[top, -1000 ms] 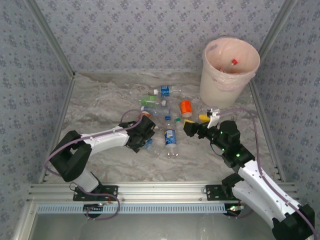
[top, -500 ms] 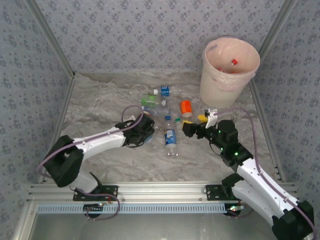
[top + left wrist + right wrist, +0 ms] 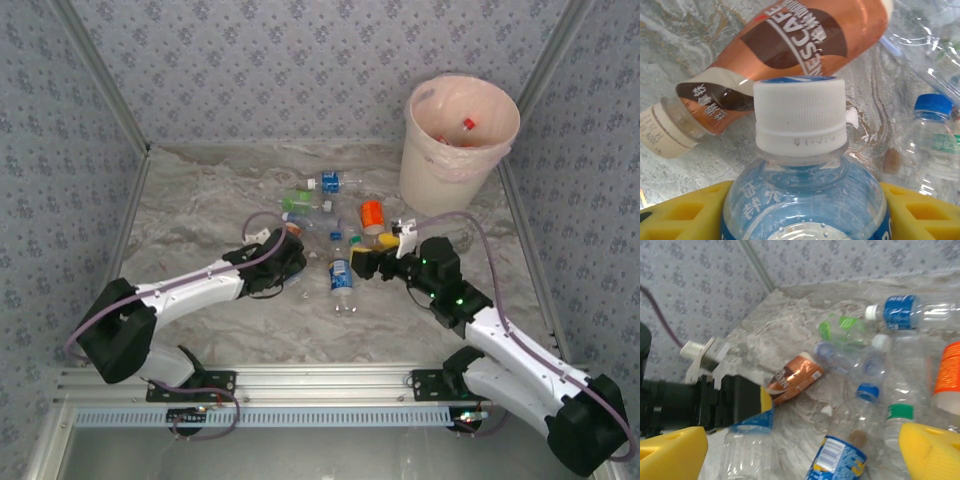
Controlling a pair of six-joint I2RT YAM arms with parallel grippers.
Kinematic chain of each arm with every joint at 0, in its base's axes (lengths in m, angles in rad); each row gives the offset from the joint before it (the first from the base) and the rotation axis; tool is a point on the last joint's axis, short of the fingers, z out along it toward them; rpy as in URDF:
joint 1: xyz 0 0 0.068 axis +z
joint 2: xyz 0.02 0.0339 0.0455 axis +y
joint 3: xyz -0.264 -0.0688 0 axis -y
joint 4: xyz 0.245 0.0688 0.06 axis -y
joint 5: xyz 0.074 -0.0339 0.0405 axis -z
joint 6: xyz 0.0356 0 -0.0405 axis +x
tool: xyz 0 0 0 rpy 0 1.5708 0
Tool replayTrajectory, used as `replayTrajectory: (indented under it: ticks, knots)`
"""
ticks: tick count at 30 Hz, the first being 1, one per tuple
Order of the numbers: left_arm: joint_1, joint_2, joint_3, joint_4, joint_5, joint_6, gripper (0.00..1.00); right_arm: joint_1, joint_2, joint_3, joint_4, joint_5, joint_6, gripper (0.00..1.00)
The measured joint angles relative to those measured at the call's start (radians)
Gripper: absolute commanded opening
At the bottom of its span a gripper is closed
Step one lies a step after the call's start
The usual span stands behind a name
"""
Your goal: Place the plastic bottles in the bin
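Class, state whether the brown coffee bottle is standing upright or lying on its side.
Lying on its side: the brown coffee bottle rests lengthwise on the table.

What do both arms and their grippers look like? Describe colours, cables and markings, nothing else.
The left arm and right arm have white shells with black joints and wrists. A mauve cable loops along each. Green lights glow on the right arm. A white bracket sits by its wrist. Both grippers' fingers are blocky yellow with square recesses.
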Motion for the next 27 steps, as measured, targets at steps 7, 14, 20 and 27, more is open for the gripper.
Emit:
replayTrajectory:
  ticks: [7, 14, 20, 27]
  knots:
    - [0.047, -0.081, -0.029, 0.107, 0.052, 0.163, 0.51, 0.103, 0.155, 0.042, -0.003, -0.037, 0.018, 1.0]
    - [0.107, -0.108, 0.02, 0.195, 0.194, 0.345, 0.51, 0.135, 0.365, 0.167, 0.022, -0.111, 0.061, 1.0]
    - [0.112, -0.098, 0.131, 0.28, 0.327, 0.429, 0.51, 0.16, 0.469, 0.248, 0.084, -0.135, 0.098, 1.0]
    - [0.125, -0.036, 0.185, 0.354, 0.425, 0.438, 0.51, 0.165, 0.498, 0.272, 0.145, -0.123, 0.138, 0.96]
